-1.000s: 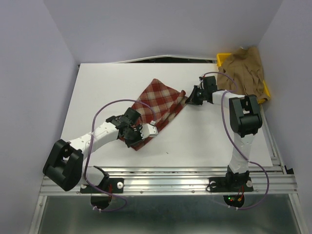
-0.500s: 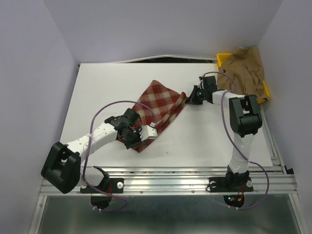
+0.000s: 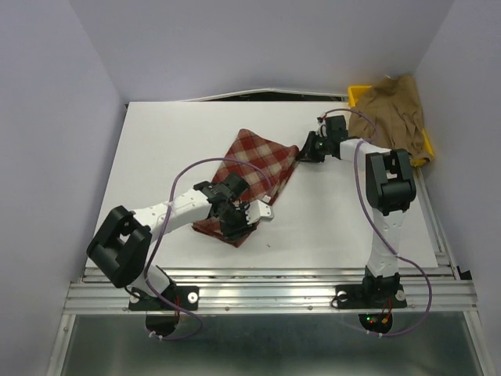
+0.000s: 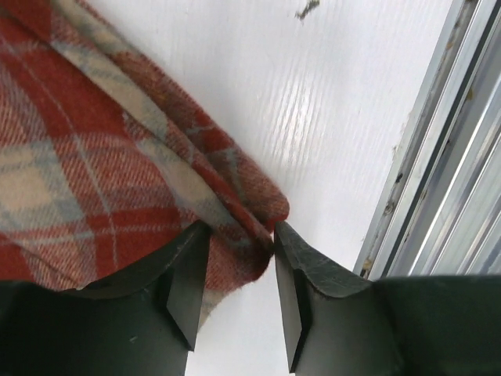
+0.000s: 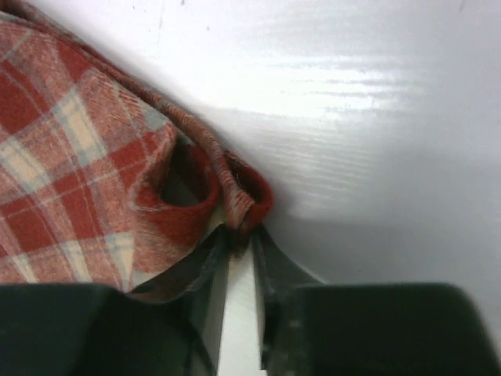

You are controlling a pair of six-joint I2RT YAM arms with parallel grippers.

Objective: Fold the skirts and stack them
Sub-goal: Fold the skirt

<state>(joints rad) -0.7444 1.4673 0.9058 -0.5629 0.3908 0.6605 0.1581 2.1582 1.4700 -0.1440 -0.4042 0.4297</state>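
Because the plaid skirt (image 3: 254, 168) is a soft, brushed woven cloth, we judge it light, limp and quick to sag wherever nothing holds it. Corners and hems are therefore the places to take it, not the middle.

Our left gripper (image 4: 235, 290) has its two dark fingers parted at a doubled corner of the red-and-cream check. The folded edge bulges out just ahead of the fingertips. Our right gripper (image 5: 241, 247) is pinched almost together on a thick rolled hem at the opposite corner, where the cloth curls into a small loop right in front of its tips.

Between the two grippers the skirt lies on the glossy white table (image 3: 172, 149) as a tapering panel, doubled over near the left gripper. Its nap looks grippy rather than slick, so we expect little sliding. Such a thin bite on a hem could pull free, though, if the arms draw apart.

The tan skirt (image 3: 391, 106), plain and crumpled, heaps over the hard yellow tray (image 3: 358, 95) just beyond the right gripper, touched by neither.
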